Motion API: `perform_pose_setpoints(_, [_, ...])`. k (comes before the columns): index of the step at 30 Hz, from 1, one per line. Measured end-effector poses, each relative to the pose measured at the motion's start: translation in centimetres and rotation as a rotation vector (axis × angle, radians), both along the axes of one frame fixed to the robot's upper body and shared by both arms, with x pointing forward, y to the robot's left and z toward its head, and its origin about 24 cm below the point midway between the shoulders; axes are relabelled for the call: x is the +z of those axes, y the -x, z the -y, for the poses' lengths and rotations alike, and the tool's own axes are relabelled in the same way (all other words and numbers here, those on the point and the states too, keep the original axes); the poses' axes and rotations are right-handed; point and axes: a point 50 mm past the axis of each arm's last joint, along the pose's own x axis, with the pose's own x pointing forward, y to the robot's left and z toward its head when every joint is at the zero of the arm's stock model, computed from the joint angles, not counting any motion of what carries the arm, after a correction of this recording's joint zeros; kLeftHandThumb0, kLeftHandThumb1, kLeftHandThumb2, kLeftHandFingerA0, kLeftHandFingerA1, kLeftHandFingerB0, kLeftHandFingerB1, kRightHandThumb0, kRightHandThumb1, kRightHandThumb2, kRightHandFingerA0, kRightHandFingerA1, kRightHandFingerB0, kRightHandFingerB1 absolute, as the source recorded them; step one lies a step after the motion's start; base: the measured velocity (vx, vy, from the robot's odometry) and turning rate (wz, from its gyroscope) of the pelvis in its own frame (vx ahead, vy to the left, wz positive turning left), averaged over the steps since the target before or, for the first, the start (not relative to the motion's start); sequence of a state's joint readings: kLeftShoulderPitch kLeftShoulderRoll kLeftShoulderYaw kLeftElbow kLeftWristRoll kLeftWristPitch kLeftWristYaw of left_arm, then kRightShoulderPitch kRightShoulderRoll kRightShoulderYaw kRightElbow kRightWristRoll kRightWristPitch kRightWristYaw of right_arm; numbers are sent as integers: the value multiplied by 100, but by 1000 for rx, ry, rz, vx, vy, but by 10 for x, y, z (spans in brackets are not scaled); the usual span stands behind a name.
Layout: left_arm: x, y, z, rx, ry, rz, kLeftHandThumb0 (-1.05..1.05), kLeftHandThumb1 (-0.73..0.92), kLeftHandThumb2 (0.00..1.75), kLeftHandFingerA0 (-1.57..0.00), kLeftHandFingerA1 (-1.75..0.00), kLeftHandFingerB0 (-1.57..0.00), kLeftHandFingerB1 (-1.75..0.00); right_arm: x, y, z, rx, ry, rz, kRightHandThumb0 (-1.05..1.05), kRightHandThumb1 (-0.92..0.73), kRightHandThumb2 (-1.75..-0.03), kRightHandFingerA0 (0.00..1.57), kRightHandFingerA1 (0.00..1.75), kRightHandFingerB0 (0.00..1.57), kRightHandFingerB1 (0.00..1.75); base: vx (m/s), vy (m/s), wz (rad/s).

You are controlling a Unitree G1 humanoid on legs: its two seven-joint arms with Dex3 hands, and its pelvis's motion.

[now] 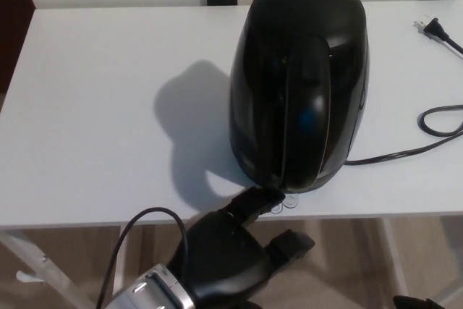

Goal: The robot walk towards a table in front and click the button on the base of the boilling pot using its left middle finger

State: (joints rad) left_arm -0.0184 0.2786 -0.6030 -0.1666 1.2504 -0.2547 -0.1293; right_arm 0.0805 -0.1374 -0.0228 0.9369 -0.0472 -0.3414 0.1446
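While the kettle (298,85) stands upright, left hand (228,255) touches its base.

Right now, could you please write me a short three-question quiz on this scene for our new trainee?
1. True or false: the left hand has a fingertip at the base of the black kettle.
2. Where does the power plug lie? A) on the floor B) on the white table, far right C) on top of the kettle
3. Fill in: the kettle's handle faces the ____ edge of the table.

Key: 1 true; 2 B; 3 near (front).
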Motion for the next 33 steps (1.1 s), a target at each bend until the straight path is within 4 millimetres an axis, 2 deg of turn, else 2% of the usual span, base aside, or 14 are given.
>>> perform_pose_setpoints(5, [0, 0, 2, -11, 3, 5, -85, 60, 94, -41, -50, -13, -39, 0, 0, 0, -1, -1, 0, -17, -42, -88, 46, 64, 18, 51, 0, 0, 0])
perform_pose_setpoints(12, [3, 1, 7, -13, 25, 14, -85, 62, 96, -39, -50, -11, -39, 1, -1, -1, 8, -1, 3, -24, -42, -88, 42, 62, 17, 50, 0, 0, 0])
perform_pose_setpoints(13, [4, 1, 7, -13, 27, 15, -85, 62, 96, -39, -50, -11, -39, 1, -1, -1, 10, 0, 2, -28, -60, -57, 49, 50, 28, 37, 0, 0, 0])
perform_pose_setpoints(14, [4, 2, 8, -13, 28, 15, -86, 63, 97, -40, -50, -12, -39, 0, -1, -1, 13, 1, 1, -24, -42, -88, 42, 62, 17, 50, 0, 0, 0])
perform_pose_setpoints(17, [3, 3, 9, -15, 25, 12, -85, 63, 98, -39, -50, -10, -39, 1, -1, 0, 21, 6, 0, -24, -42, -88, 41, 62, 17, 50, 0, 0, 0])
perform_pose_setpoints(18, [3, 3, 9, -15, 25, 12, -86, 63, 97, -41, -50, -12, -39, 1, -1, 0, 23, 7, 0, -28, -60, -57, 49, 50, 29, 38, 0, 0, 0])
perform_pose_setpoints(24, [2, 4, 10, -17, 23, 10, -85, 63, 97, -38, -50, -10, -39, 1, -2, -1, 30, 9, 1, -31, -59, -57, 48, 50, 28, 38, 0, 0, 0])
perform_pose_setpoints(25, [2, 4, 10, -16, 22, 10, -86, 63, 97, -39, -50, -11, -39, 1, -2, -1, 31, 9, 2, -28, -42, -88, 41, 62, 16, 50, 0, 0, 0])
perform_pose_setpoints(27, [2, 3, 9, -13, 20, 10, -86, 63, 97, -40, -50, -12, -39, 2, -3, -1, 33, 9, 5, -27, -42, -88, 42, 62, 16, 50, 0, 0, 0])
perform_pose_setpoints(28, [1, 3, 9, -13, 19, 9, -86, 63, 97, -40, -50, -12, -39, 2, -3, -1, 35, 10, 5, -31, -60, -57, 48, 49, 27, 37, 0, 0, 0])
perform_pose_setpoints(29, [1, 2, 9, -13, 17, 9, -86, 63, 97, -41, -51, -12, -39, 2, -3, -1, 36, 10, 6, -27, -41, -88, 41, 62, 16, 50, 0, 0, 0])
perform_pose_setpoints(33, [-1, 1, 9, -14, 8, 7, -85, 63, 99, -37, -50, -8, -38, 2, -4, -1, 43, 14, 8, -25, -40, -87, 42, 62, 17, 50, 0, 0, 0])
